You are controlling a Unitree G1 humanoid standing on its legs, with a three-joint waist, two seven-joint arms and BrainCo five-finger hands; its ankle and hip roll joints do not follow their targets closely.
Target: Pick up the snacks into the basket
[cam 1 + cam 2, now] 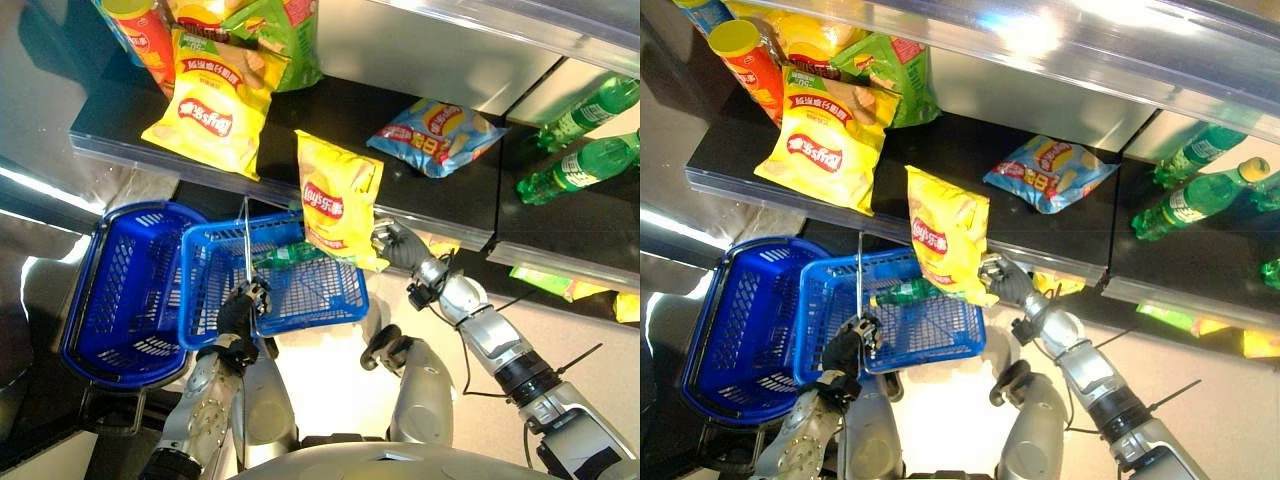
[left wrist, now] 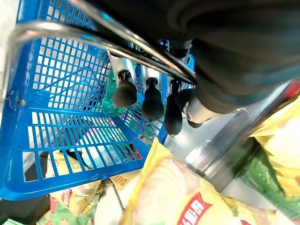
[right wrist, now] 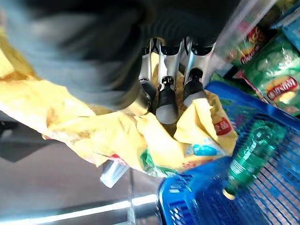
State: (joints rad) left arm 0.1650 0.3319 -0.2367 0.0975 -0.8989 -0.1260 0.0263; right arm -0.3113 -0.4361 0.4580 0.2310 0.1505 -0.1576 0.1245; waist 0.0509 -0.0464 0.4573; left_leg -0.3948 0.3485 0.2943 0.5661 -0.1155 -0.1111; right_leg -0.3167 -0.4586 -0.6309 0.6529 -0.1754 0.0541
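**Yellow chip bag held over the blue basket**

The right hand (image 1: 395, 243) pinches a crinkly, glossy yellow chip bag (image 1: 338, 197) by its lower corner, fingers (image 3: 167, 104) curled into the foil. The bag hangs upright at the shelf edge (image 1: 440, 222), just above the blue basket (image 1: 300, 290), a plastic lattice tub with a green bottle (image 3: 248, 159) lying inside. The left hand (image 1: 243, 308) is curled round the basket's thin metal handle (image 2: 70, 35). A second blue basket (image 1: 120, 300) sits beside it.
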